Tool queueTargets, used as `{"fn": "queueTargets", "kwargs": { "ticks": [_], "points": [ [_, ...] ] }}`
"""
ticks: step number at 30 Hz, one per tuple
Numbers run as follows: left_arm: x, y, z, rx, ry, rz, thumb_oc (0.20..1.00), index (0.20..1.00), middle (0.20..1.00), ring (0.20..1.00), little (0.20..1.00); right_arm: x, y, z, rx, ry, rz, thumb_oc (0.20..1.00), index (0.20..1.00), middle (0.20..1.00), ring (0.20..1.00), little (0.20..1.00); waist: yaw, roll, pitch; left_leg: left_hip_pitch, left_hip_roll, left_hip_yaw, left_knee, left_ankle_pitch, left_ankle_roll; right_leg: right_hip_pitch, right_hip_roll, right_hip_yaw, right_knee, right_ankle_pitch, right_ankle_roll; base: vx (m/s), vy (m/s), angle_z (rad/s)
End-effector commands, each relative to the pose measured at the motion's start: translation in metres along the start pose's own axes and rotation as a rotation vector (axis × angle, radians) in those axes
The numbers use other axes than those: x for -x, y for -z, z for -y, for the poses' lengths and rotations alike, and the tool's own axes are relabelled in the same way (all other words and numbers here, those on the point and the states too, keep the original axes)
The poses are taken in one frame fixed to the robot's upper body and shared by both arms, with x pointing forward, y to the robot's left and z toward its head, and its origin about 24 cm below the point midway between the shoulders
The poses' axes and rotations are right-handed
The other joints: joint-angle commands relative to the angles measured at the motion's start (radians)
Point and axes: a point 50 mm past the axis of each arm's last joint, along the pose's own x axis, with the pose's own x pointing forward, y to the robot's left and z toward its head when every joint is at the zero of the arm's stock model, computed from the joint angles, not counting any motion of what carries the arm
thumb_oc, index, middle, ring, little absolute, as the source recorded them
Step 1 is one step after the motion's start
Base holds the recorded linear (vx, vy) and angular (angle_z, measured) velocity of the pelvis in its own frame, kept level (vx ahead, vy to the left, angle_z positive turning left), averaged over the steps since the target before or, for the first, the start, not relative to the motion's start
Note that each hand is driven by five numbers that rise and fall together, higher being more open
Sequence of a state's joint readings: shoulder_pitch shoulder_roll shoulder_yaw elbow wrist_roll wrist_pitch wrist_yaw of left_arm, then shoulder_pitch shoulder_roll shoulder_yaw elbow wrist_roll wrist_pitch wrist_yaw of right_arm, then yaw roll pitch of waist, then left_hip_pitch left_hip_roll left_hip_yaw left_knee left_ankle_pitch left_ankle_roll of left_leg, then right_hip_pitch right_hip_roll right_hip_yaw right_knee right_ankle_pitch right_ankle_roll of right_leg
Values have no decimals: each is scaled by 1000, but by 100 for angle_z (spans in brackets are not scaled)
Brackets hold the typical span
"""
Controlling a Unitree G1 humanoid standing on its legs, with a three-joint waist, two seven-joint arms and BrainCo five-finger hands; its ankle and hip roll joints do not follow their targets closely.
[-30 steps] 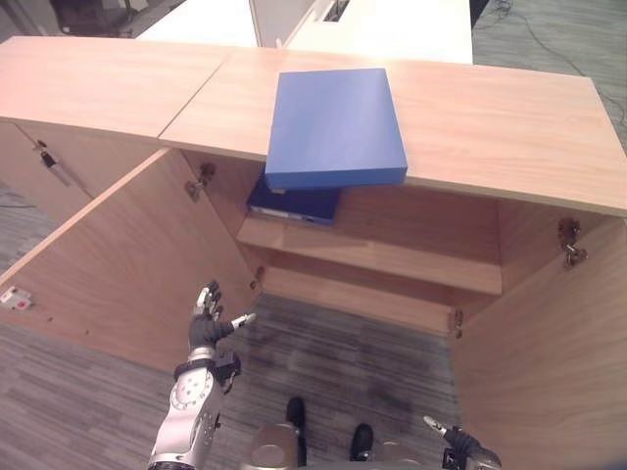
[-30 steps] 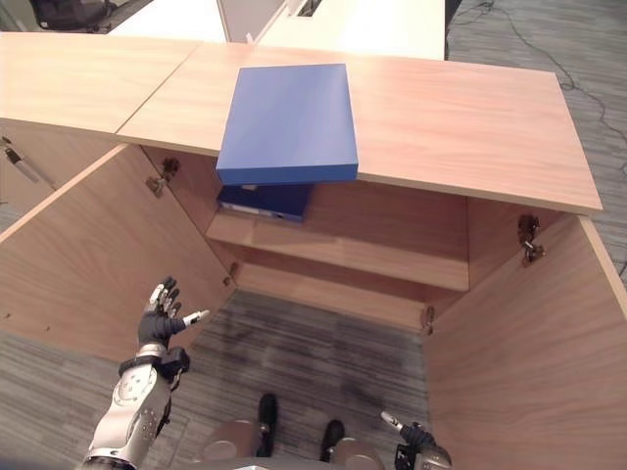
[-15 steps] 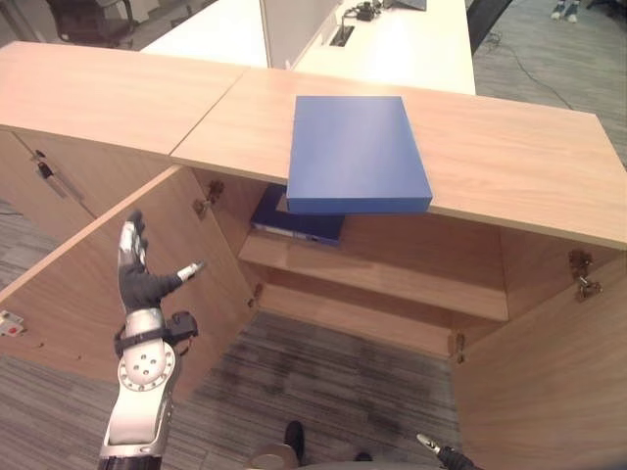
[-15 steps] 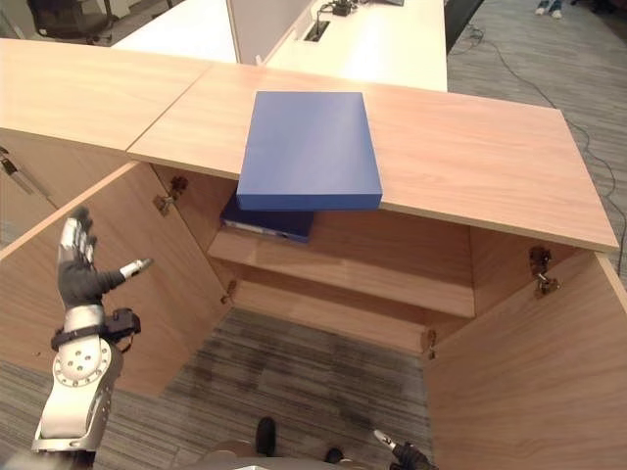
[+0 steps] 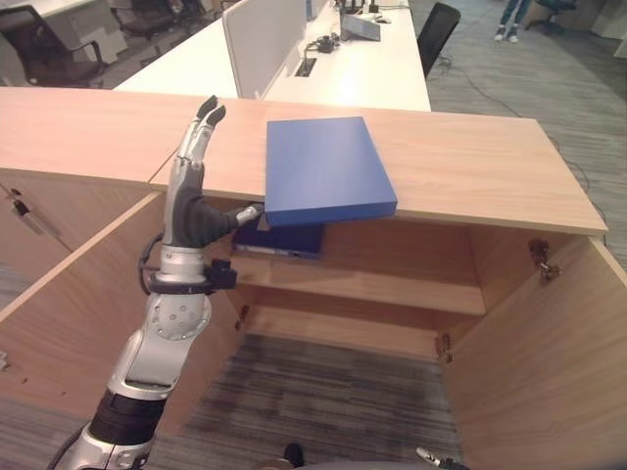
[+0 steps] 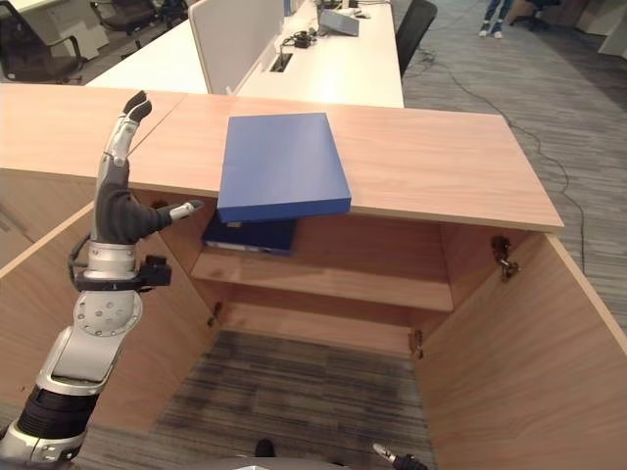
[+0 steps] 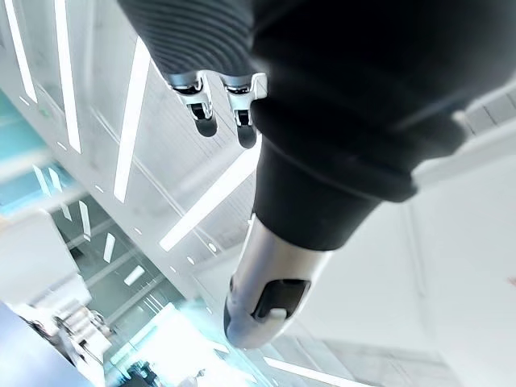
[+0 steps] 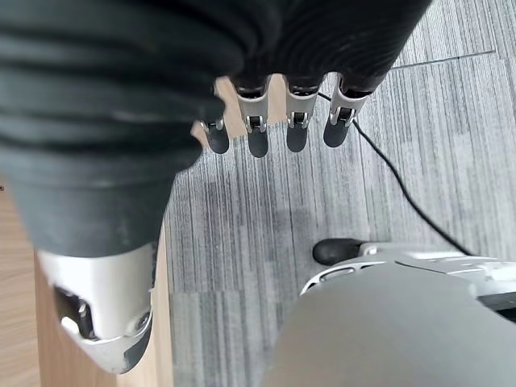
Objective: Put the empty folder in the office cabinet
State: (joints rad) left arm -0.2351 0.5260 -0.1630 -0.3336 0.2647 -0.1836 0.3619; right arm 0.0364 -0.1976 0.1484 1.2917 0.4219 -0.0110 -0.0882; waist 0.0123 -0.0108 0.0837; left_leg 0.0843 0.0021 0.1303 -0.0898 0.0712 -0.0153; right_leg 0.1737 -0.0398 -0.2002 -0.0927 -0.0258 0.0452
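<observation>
A blue folder lies flat on the wooden cabinet top, its near end overhanging the front edge. Under it, a second blue folder rests on the cabinet's inner shelf. My left hand is raised just left of the top folder, open, fingers straight up and thumb stretched toward the folder's near left corner, short of touching it. In the left wrist view its fingers point at the ceiling. My right hand hangs low over the carpet, fingers relaxed and holding nothing.
Both cabinet doors stand open: the left door and the right door. A closed cabinet with a handle adjoins on the left. White desks with a divider, office chairs and a person's legs lie beyond.
My left hand has risen from just below the cabinet top to above it, next to the blue folder. The camera has tilted upward. The folders have not moved.
</observation>
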Motion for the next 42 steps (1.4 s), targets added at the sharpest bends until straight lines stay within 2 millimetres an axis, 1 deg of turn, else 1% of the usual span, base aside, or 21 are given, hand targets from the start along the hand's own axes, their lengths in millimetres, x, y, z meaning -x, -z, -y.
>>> {"fn": "queueTargets", "kwargs": {
  "ticks": [1,6,7,9,10,16,22,23,24,29,34,42],
  "points": [
    [-25,-13,18,-49,89,153,1000,1000,1000,1000,1000,-1,-3,-2,44,9,1,1000,1000,1000,1000,1000,-21,-27,-30,42,-22,-6,3,-113,-4,-19,-16,45,5,47,81,4,23,-4],
    [-31,-10,41,-91,197,170,1000,1000,1000,1000,1000,-1,-5,3,34,27,3,1000,1000,1000,1000,1000,-34,-23,-36,44,-23,1,3,-118,-1,-24,-16,52,5,51,84,2,15,-11],
    [-32,-10,41,-91,198,172,1000,1000,1000,1000,1000,-1,-5,3,33,26,4,1000,1000,1000,1000,1000,-32,-23,-35,44,-23,1,3,-118,-1,-24,-16,52,5,51,84,-2,9,-12],
    [-34,-2,52,-154,249,161,1000,1000,1000,1000,1000,-1,-5,4,29,32,1,1000,1000,1000,1000,1000,-42,-21,-38,47,-22,7,3,-120,-1,-25,-17,54,5,53,86,-1,7,-9],
    [-34,-2,53,-154,249,163,1000,1000,1000,1000,1000,-1,-5,4,27,31,1,1000,1000,1000,1000,1000,-41,-21,-38,47,-22,7,3,-120,-1,-24,-17,54,5,53,86,2,4,-4],
    [-41,13,63,-329,323,166,1000,1000,1000,1000,1000,-1,-4,9,26,40,-8,1000,1000,1000,1000,1000,-52,-16,-43,53,-22,17,3,-122,0,-22,-13,60,5,53,88,5,1,-3],
    [-46,32,64,-520,343,149,1000,1000,1000,1000,1000,-1,0,12,28,45,-24,1000,1000,1000,1000,1000,-62,-10,-46,55,-22,23,3,-125,1,-25,-12,67,5,53,90,1,1,-5],
    [-46,32,64,-521,342,151,1000,1000,1000,1000,1000,-1,0,11,27,45,-24,1000,1000,1000,1000,1000,-62,-11,-45,55,-22,23,3,-125,1,-25,-12,68,5,53,90,-7,-1,-5],
    [-49,38,61,-590,332,143,1000,1000,1000,1000,1000,-1,1,12,25,47,-27,1000,1000,1000,1000,1000,-64,-9,-46,56,-22,24,3,-126,1,-25,-11,68,5,53,90,-9,-2,-6],
    [-54,52,58,-715,321,99,1000,1000,1000,1000,1000,-1,0,12,25,45,-24,1000,1000,1000,1000,1000,-67,-9,-46,57,-23,27,3,-128,1,-25,-10,70,5,53,90,-2,0,-1],
    [-57,58,59,-749,313,66,1000,1000,1000,1000,1000,-1,-2,11,33,42,-20,1000,1000,1000,1000,1000,-69,-9,-47,57,-23,28,3,-128,3,-25,-10,71,5,53,88,0,0,0],
    [-53,67,66,-708,328,-14,1000,1000,1000,1000,1000,-1,-3,10,30,40,-16,1000,1000,1000,1000,1000,-72,-9,-49,61,-20,33,3,-129,2,-24,-9,69,5,53,87,0,0,0]
  ]
}}
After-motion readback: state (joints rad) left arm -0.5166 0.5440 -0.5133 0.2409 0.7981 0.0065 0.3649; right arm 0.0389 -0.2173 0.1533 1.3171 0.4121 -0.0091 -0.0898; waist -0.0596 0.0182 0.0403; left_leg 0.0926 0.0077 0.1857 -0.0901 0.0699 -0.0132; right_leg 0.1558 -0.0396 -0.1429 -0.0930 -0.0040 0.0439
